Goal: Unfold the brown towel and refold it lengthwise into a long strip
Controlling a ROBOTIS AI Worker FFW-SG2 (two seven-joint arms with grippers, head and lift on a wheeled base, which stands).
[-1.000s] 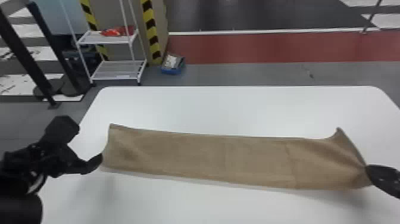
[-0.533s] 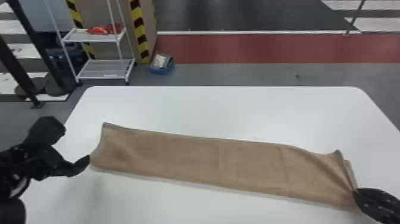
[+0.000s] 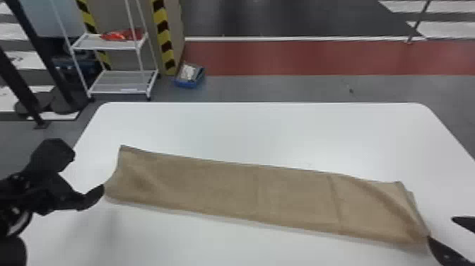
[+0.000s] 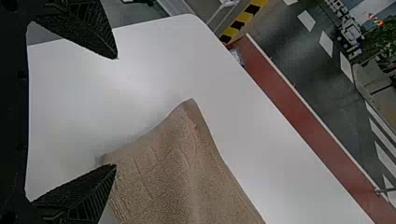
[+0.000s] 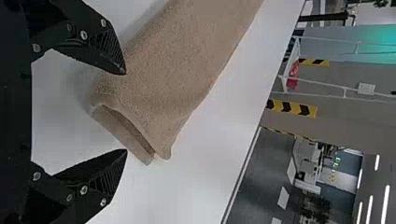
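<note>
Head view: brown towel (image 3: pixel 226 192) lies in a long strip across white table (image 3: pixel 261 131), R end nearer the robot than L end. L gripper (image 3: pixel 88 173) at towel's L end, R gripper (image 3: pixel 441 229) by its R end — both spread wide. Beyond table, blue bin (image 3: pixel 189 83) on floor nr white rack (image 3: pixel 122 86).

L wrist view: L gripper (image 4: pixel 116 111) wide, towel end by one fingertip; can't tell if touching.

R wrist view: R gripper (image 5: pixel 126 112) wide, towel's layered end partly btwn fingers — not clamped.

The right hand (image 3: pixel 441 228) is cut off by the head view's side edge, the tabletop (image 3: pixel 268 131) by its bottom edge; contents of the blue box (image 3: pixel 186 84) are blurred.
</note>
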